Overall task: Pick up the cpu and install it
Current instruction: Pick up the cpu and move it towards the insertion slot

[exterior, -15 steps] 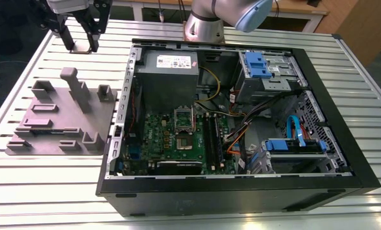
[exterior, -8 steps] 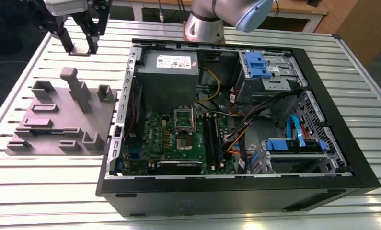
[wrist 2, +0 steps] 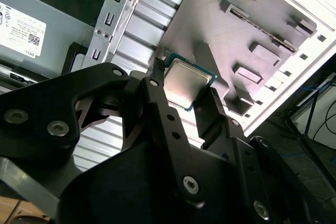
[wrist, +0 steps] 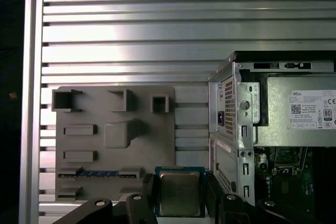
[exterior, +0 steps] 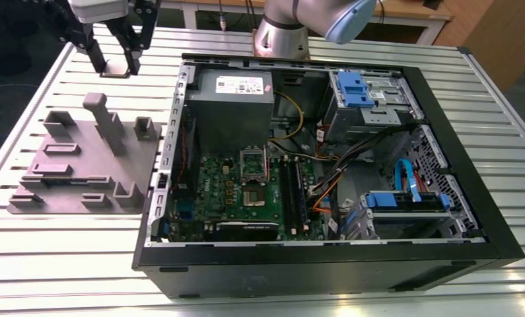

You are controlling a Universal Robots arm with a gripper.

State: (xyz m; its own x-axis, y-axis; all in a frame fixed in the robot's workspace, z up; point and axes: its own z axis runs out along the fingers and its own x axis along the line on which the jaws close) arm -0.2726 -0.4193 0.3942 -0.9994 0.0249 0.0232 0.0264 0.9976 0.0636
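Note:
The cpu (wrist 2: pixel 187 81) is a small square chip with a shiny metal top and a thin teal-edged rim. My gripper (wrist 2: pixel 186 85) is shut on it, one black finger (wrist 2: pixel 156 95) on each of two opposite edges. In the first wrist view the cpu (wrist: pixel 179 192) hangs over the edge of the grey fixture plate (wrist: pixel 115 150). In the exterior view my gripper (exterior: pixel 115 65) hovers above the slatted table behind the fixture plate (exterior: pixel 77 165), to the exterior view's left of the open computer case (exterior: pixel 333 251). The motherboard's socket (exterior: pixel 254 179) lies inside the case.
The case holds a grey power supply (exterior: pixel 231 96), blue drive brackets (exterior: pixel 354 89), cables and a memory stick. Upright posts (exterior: pixel 99 115) rise from the fixture plate. The arm's base (exterior: pixel 284 33) stands behind the case. The table's edge (exterior: pixel 33 112) runs along the exterior view's left.

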